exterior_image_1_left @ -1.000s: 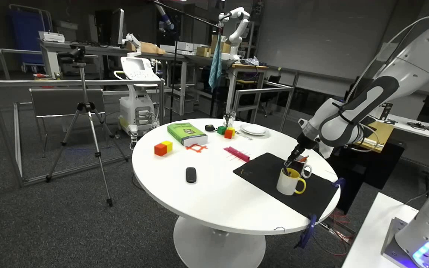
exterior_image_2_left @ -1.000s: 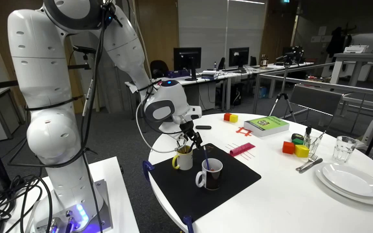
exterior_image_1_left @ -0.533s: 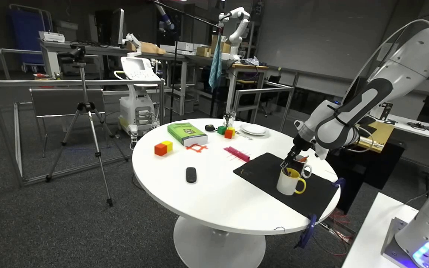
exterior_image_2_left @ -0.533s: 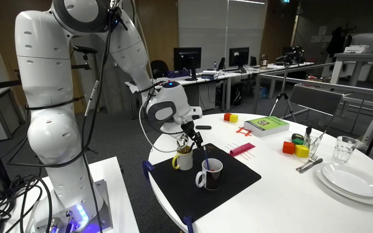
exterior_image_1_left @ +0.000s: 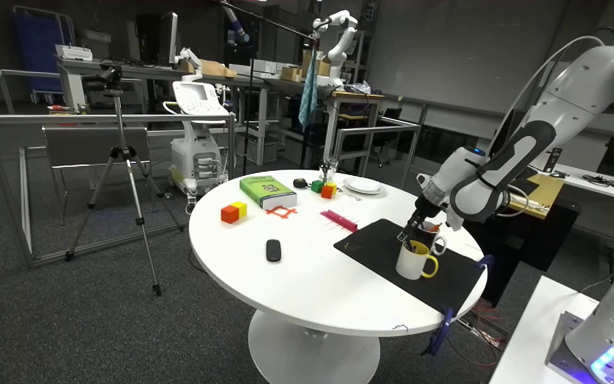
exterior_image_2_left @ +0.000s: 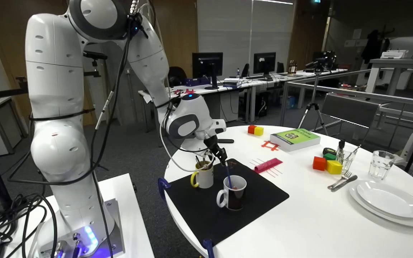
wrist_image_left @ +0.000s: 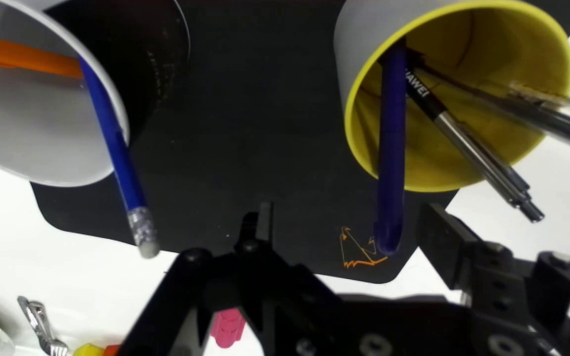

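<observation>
Two fingers (wrist_image_left: pixel 446 249), pen (wrist_image_left: pixel 392 148) between in wrist view, unclear elsewhere

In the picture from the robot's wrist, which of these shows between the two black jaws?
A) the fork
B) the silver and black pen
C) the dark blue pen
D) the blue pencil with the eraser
C: in the wrist view, the free end of the dark blue pen, which leans in the yellow-lined mug, shows between the open jaws, with a gap on either side.
</observation>
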`<state>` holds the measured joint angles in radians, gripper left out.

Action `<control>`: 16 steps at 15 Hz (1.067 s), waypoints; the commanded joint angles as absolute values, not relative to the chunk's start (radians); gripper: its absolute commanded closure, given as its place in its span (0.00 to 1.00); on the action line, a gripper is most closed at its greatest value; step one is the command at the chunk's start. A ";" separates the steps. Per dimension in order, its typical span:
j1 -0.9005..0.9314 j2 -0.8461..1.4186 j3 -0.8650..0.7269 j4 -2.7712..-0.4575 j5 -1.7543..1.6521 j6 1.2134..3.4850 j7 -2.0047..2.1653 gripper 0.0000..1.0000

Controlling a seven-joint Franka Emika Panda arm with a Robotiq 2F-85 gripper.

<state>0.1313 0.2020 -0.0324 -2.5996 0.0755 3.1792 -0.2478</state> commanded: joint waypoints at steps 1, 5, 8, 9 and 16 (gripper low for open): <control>0.172 0.222 -0.084 -2.585 0.052 3.212 -0.232 0.52; 0.215 0.227 -0.127 -2.582 0.051 3.207 -0.230 0.84; 0.256 0.235 -0.164 -2.581 0.051 3.203 -0.229 1.00; 0.271 0.235 -0.177 -2.582 0.051 3.203 -0.229 1.00; 0.384 0.224 -0.283 -2.597 0.047 3.219 -0.221 1.00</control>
<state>0.3143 0.2259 -0.2099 -2.5894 0.0671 3.1799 -0.2419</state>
